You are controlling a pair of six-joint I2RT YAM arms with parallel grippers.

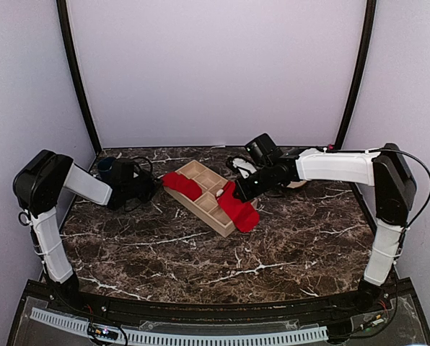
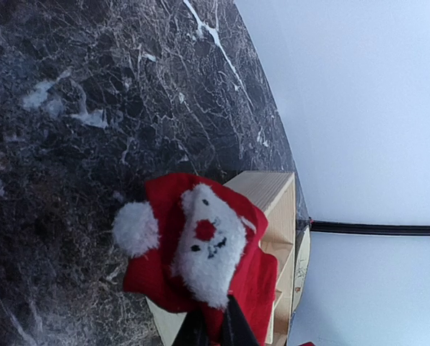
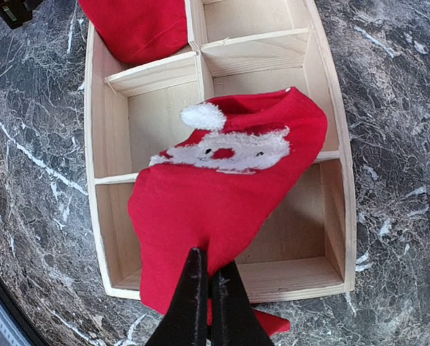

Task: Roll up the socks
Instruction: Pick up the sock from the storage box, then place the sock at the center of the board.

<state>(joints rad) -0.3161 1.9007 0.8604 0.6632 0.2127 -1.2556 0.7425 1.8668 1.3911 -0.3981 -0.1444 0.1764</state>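
Note:
Two red socks lie draped over a compartmented wooden tray [image 1: 216, 218] in the middle of the marble table. The left sock [image 1: 182, 184] covers the tray's far-left end; its white fluffy Santa face [image 2: 213, 241] and pompom point up. My left gripper [image 2: 213, 328] is shut on this sock's red edge. The right sock [image 3: 222, 202], with the same Santa patch, hangs over the tray's near wall [image 3: 301, 287]. Its fabric is pinched between my shut right gripper [image 3: 209, 282]. In the top view the right gripper [image 1: 238, 193] sits at that sock's upper end.
A dark blue cup [image 1: 105, 166] stands behind the left arm at the back left. A round wooden plate lies behind the right arm near the back wall. Several tray compartments [image 3: 255, 21] show bare wood. Dark marble [image 1: 222, 267] stretches in front of the tray.

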